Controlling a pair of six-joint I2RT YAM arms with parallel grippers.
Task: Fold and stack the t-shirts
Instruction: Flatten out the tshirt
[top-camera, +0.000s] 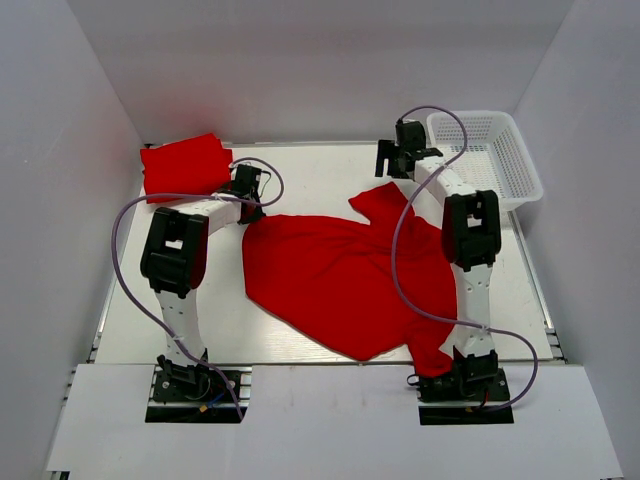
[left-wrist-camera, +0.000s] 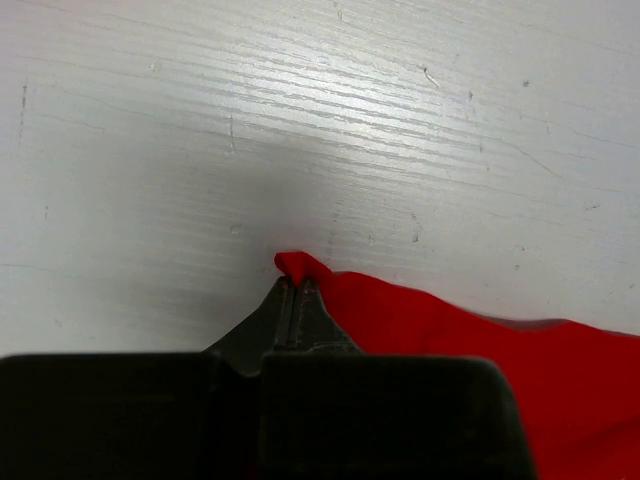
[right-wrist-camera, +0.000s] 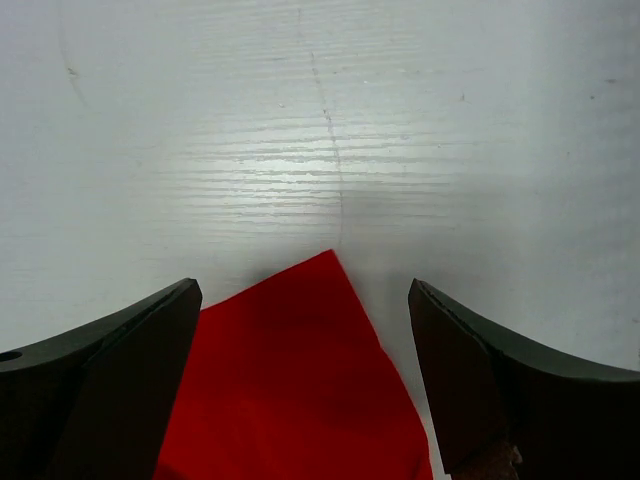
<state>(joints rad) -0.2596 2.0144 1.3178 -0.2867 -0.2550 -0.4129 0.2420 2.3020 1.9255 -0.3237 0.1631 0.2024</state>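
Left fingers (left-wrist-camera: 272, 325) pinch the t-shirt (top-camera: 330, 275) corner; right fingers (right-wrist-camera: 120, 370) gape above another.

table (top-camera: 310, 170) white | spread t-shirt (top-camera: 330, 280) centre | folded t-shirt (top-camera: 185, 165) far-left, possibly several stacked | basket (top-camera: 485, 150) far-right

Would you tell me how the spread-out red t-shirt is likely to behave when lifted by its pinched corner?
Probably floppy: the spread-out red t-shirt lies creased and flat, so it should hang and drag from the left gripper, shut on one corner tip. It looks thin and likely light. That small pinch might slip.
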